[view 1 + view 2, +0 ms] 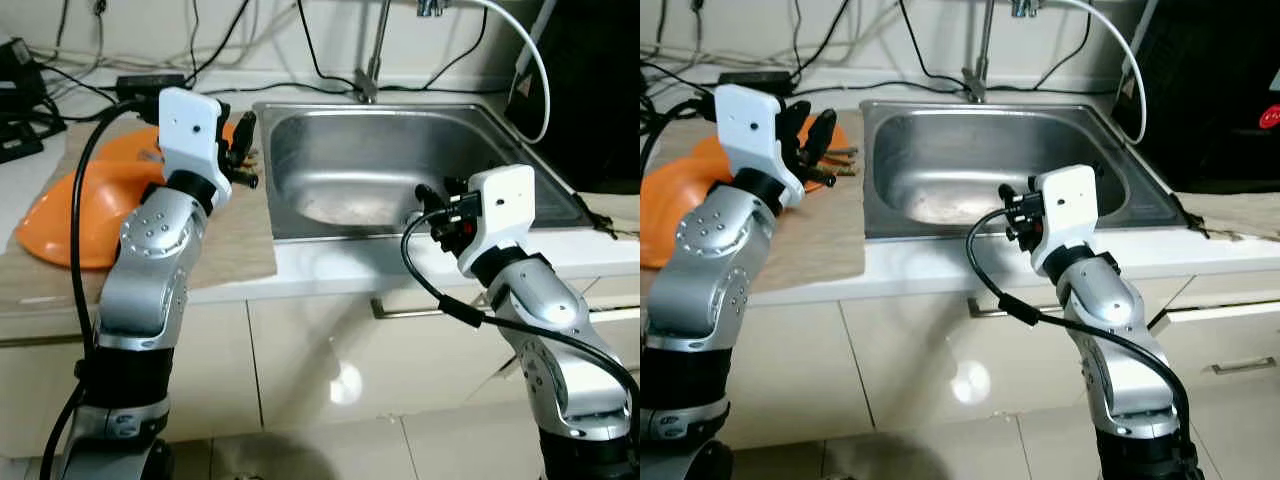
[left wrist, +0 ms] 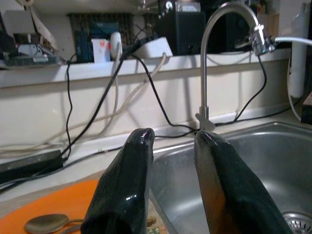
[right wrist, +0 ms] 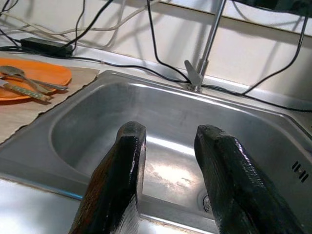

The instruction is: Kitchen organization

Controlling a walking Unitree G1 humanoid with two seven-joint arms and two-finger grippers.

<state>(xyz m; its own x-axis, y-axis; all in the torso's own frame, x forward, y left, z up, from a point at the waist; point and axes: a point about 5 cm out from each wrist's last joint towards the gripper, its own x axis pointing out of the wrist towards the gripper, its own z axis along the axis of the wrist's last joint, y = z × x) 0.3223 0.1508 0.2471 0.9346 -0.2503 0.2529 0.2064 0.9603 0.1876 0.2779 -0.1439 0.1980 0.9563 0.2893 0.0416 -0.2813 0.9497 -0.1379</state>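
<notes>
- Round orange plastic plate: plain orange, no pattern.
- Stainless-steel rectangular sink: dull silver-grey.
- Curved metal tap: silver.
- Thin flat mat: pale beige with faint grain.
- White surface: plain white.
- Metal spoons: bronze-grey.
- Left end effector and right end effector: glossy black fingers.
- Cables: black.

We see our right claw with its two black fingers parted and empty above the steel sink. Beyond the basin rises the tap. On the desk beside the sink, an orange plate carries spoons.
</notes>
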